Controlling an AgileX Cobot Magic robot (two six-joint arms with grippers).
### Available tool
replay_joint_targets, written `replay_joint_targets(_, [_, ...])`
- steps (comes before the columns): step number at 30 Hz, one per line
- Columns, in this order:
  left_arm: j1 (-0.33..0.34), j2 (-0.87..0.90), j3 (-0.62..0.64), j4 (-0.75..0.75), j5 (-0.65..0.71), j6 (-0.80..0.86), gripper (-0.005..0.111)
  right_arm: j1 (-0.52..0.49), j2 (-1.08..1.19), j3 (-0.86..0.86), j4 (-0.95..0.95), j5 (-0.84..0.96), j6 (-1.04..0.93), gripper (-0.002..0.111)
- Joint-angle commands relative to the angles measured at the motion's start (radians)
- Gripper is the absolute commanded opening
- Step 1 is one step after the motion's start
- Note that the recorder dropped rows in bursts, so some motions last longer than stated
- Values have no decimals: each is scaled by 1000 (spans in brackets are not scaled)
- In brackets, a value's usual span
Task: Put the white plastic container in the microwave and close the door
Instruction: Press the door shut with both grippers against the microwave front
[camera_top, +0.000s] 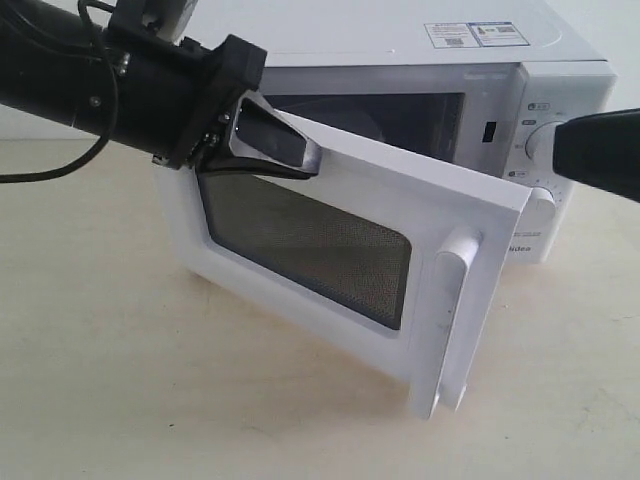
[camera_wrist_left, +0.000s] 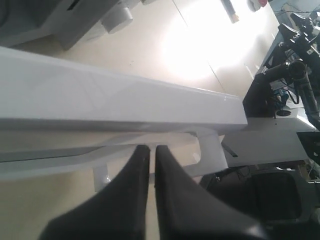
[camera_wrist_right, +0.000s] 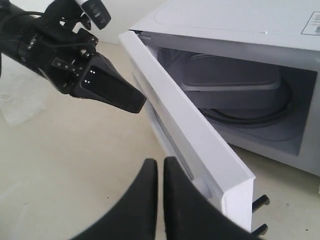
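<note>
The first half looks done: the white plastic container (camera_wrist_right: 230, 80) sits inside the microwave (camera_wrist_right: 240, 25), on the glass turntable (camera_wrist_right: 250, 119), well beyond the right jaws and behind the door (camera_top: 300, 235); what is left, I judge, is the closing, for the door stands about half open, swung out over the worktop (camera_top: 100, 350); the left jaws, fingertips (camera_wrist_left: 142, 155) nearly together with only a slit between and nothing held, have the door's outer face, near its top edge, just ahead of their tips, though contact I cannot confirm; the right jaws are likewise narrow and empty, with the door's free edge near them; the container appears shallow, translucent white and round-cornered, its flat rimmed lid on and level.
</note>
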Motion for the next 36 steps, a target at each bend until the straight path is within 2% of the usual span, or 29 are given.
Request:
replay_joint_targets(1, [-5,0,-8,-9,53,26,4,-1,-2,-5,-14,3,13,0])
replay_joint_targets(8, [-5,-20,-8,42,52,30,4,-1,90,41,51,-66,23,0])
replay_joint_targets(12, [-5,-10,-8,46,-35,32,4,-1,122,43,49,-115,23,0])
replay_joint_targets(16, [-5,14,-8,42,-57,50,4,-1,122,43,50,-165,31,0])
replay_joint_targets(24, [-5,59,-20,33,-155,64,4,-1,122,43,50,-161,31,0])
replay_joint_targets(30, [-5,98,-62,1,-181,64,4,-1,122,43,50,-165,31,0])
replay_joint_targets(36, [-5,103,-104,1,-144,53,4,-1,139,43,39,-231,31,0])
